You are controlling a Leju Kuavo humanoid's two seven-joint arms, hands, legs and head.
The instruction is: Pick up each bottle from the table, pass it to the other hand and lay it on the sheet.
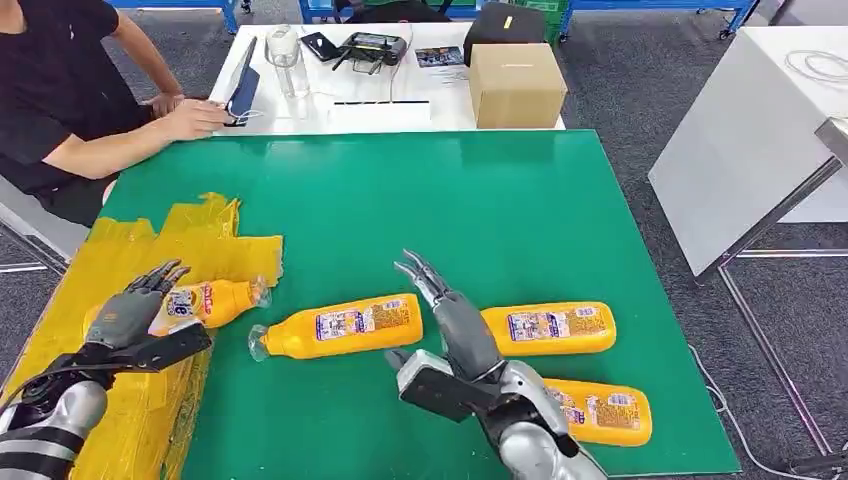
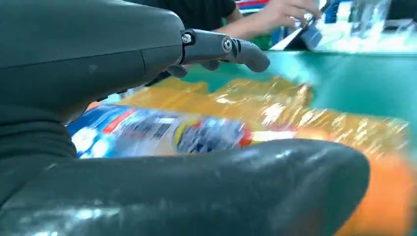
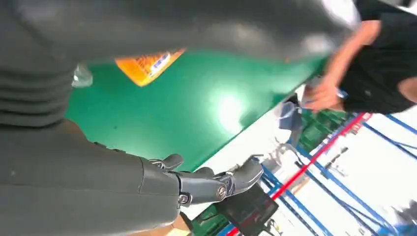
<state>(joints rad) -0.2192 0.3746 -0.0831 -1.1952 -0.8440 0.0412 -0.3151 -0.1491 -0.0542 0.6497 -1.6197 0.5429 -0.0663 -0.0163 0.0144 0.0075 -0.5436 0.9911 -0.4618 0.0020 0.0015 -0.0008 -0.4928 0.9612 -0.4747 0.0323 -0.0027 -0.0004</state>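
The left hand (image 1: pixel 135 312) hovers open over the orange plastic bottle (image 1: pixel 215 302) on the crinkled yellow sheet (image 1: pixel 150 250); the right hand (image 1: pixel 450 325) hovers empty, fingers spread, beside the nearest bench bottle (image 1: pixel 340 327).

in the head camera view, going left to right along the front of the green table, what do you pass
Open left hand above an orange plastic bottle on the yellow sheet → orange bottle lying alone on the green mat → open right hand → orange bottle beyond it.

- Bottle (image 1: pixel 210 303) on the yellow sheet (image 1: pixel 150 250): base end hidden beneath the left hand (image 1: pixel 135 310).
- Nearest bottle (image 1: pixel 605 412): partly covered by the right forearm (image 1: pixel 520 420).
- Person (image 1: pixel 60 90): cut off by the frame edge.
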